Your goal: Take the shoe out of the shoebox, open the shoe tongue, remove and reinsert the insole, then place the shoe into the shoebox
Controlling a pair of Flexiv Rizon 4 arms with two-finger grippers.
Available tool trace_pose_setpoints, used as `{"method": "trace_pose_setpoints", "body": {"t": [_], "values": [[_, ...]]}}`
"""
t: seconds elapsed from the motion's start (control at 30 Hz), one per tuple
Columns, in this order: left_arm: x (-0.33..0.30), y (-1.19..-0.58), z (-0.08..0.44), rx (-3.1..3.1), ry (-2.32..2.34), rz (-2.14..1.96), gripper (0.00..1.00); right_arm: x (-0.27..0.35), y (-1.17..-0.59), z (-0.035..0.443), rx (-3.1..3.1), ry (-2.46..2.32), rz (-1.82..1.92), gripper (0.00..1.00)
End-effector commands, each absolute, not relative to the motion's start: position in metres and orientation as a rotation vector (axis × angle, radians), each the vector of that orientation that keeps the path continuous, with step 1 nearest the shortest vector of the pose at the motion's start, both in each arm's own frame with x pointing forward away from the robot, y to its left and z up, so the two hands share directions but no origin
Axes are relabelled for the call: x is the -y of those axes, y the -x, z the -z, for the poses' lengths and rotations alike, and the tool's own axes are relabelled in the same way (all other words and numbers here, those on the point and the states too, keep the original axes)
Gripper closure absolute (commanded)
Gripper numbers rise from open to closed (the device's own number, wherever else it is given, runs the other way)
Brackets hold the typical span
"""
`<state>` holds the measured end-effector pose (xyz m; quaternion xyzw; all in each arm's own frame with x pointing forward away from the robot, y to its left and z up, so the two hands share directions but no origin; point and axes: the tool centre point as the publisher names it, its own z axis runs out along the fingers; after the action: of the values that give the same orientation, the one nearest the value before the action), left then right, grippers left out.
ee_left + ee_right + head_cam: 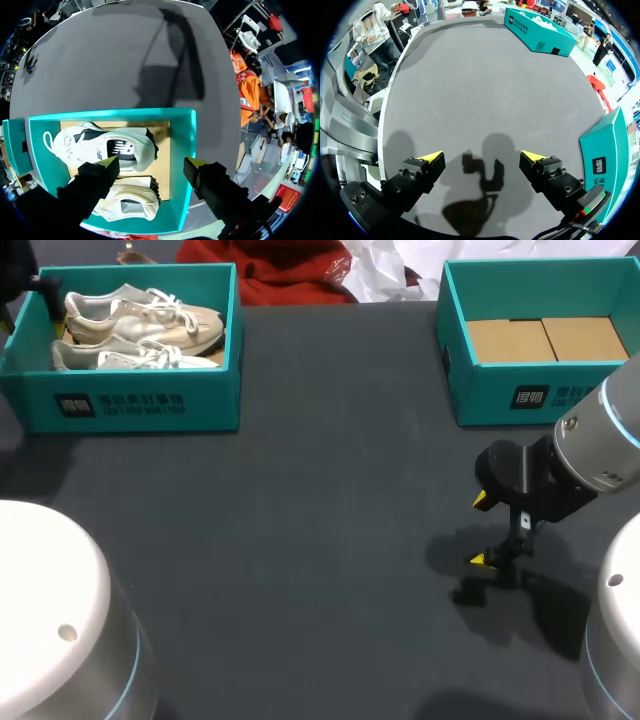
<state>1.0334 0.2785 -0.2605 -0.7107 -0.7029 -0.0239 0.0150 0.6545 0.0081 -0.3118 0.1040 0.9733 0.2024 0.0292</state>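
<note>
- Two cream-white lace-up sneakers lie side by side inside the open teal cardboard shoebox, at the far left of the dark grey table.
- The left gripper hovers over that box, fingers spread, holding nothing.
- The right gripper hangs over the tabletop with its fingers wide apart, near a second teal box lined with brown cardboard.

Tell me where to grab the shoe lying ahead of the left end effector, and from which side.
Probably grip the shoe across its midfoot, side to side, from straight above: it stands upright inside the shoebox, whose walls block any sideways approach.
</note>
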Motion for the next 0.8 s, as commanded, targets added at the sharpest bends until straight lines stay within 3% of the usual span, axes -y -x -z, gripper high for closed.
{"method": "trace_pose_setpoints", "body": {"t": [0.03,0.8], "values": [[-0.279,-1.031,0.270,2.213,2.239,0.138,0.15,-0.007,-0.652,0.312,-2.999,-0.321,-0.623,0.00],[-0.277,-1.046,0.314,2.195,2.198,0.159,0.16,-0.007,-0.652,0.312,-2.999,-0.321,-0.623,0.00]]}}
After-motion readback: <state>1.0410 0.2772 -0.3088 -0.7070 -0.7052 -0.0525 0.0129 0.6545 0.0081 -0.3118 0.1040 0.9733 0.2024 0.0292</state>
